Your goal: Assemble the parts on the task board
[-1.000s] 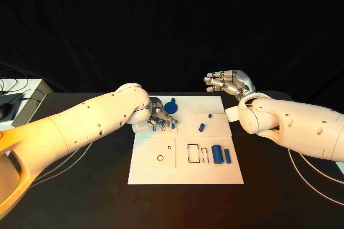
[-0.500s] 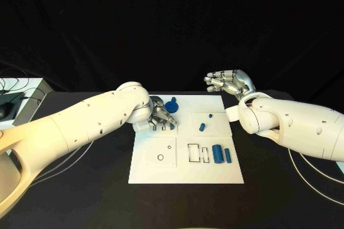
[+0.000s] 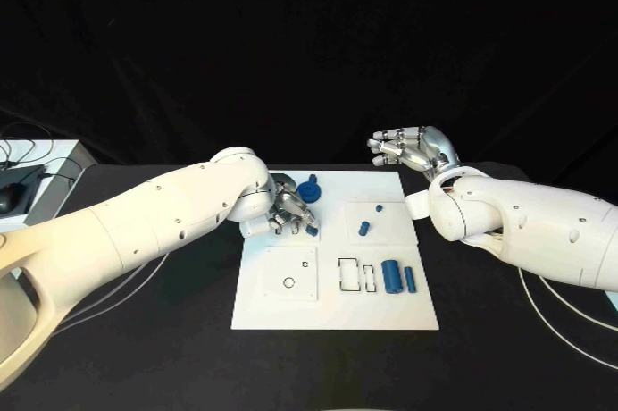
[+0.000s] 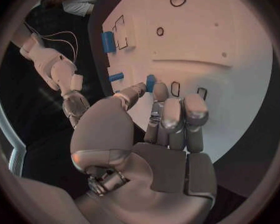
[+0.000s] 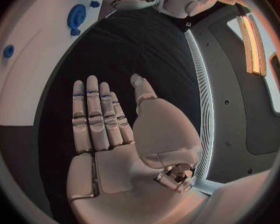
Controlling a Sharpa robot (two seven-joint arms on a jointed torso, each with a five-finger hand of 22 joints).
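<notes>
The left hand (image 3: 288, 213) pinches a small blue part (image 4: 150, 82) over the task board's (image 3: 335, 308) far left, while the right hand (image 3: 413, 147) hovers empty, fingers apart.

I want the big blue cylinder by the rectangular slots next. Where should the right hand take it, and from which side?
Judging by its pose, grip the big blue cylinder across its middle from above: it lies flat, long axis running away from the robot. A thinner blue rod lies close on its right, so finger room there looks tight. The right hand is open.
</notes>
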